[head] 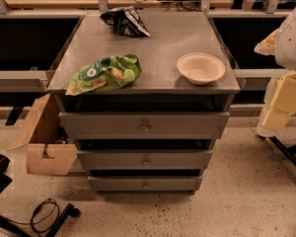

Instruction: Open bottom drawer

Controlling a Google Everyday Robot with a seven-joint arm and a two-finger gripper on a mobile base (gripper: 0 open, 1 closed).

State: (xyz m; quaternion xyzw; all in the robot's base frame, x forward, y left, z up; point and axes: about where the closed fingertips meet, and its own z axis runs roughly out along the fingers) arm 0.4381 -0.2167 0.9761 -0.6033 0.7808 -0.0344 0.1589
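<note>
1 bottom drawer (145,183) spans left-right, front-on; gripper (278,110) right

Counts: 3 grey drawers: top drawer (108,126), mid drawer (113,159), bottom drawer (118,183); 3 knobs (144,127), 1 ea. On cabinet (172,41): 2 snack bags (green bag (104,74) near left, dark bag (124,21) far), 1 bowl (201,68) right. 1 cardboard box (42,144) on floor (237,196), left. 1 gripper (278,105), right edge.
</note>
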